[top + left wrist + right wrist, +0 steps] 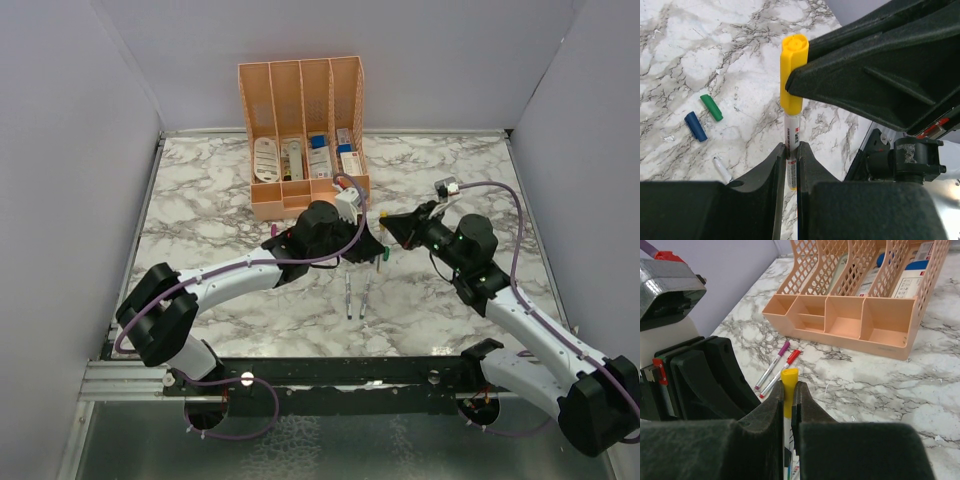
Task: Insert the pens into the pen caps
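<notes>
Left pincer [791, 152] clenched on the yellow pen [793, 131] barrel. Right pincer [788, 390] clenched on the yellow cap [792, 65], which sits over that pen's top end. Blue cap [695, 126] and green cap [711, 107] lie side by side on the table [715, 50]. Purple-ended pen [772, 367] and red-ended pen [783, 370] lie near the peach organiser [840, 315].

Top view high above near edge, down onto table [200, 200], close wrist views facing each other, sharing yellow cap [791, 62]

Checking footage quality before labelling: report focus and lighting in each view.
Top external: even, soft light, faint shadows on the marble table. Left wrist: yellow cap sharp, left gripper dark and soft. Right wrist: peach organiser crisp, right gripper blurred up close.
</notes>
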Action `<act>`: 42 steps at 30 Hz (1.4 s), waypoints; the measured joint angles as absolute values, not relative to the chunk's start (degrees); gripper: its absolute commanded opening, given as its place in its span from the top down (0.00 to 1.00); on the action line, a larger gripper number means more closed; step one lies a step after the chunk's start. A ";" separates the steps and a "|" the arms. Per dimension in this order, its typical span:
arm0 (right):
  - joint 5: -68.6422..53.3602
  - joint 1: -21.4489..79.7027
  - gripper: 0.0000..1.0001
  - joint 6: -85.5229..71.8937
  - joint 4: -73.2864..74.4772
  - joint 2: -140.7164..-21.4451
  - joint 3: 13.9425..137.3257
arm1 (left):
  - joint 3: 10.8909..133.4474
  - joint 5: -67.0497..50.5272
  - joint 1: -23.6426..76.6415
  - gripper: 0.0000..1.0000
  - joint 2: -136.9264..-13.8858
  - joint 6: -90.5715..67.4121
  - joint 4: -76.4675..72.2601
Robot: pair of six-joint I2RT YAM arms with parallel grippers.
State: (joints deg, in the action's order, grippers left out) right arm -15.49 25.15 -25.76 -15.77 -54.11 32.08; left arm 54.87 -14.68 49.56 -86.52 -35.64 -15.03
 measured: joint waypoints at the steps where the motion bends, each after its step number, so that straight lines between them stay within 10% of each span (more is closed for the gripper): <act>1: -15.64 25.15 0.99 -25.78 -15.77 -54.11 31.97 | 54.87 -14.55 49.43 1.00 -86.50 -35.73 -15.22; 36: -14.28 29.26 0.99 -21.69 -17.72 -62.26 36.27 | 55.48 -16.19 43.79 1.00 -85.52 -34.50 -11.46; 42: -12.78 29.71 0.76 -21.96 -15.59 -64.64 39.40 | 55.31 -16.53 42.81 1.00 -85.52 -34.85 -11.88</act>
State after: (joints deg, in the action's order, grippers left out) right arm -12.78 29.71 -21.96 -15.59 -64.64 39.40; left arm 55.31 -16.53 42.81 -85.52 -34.85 -11.88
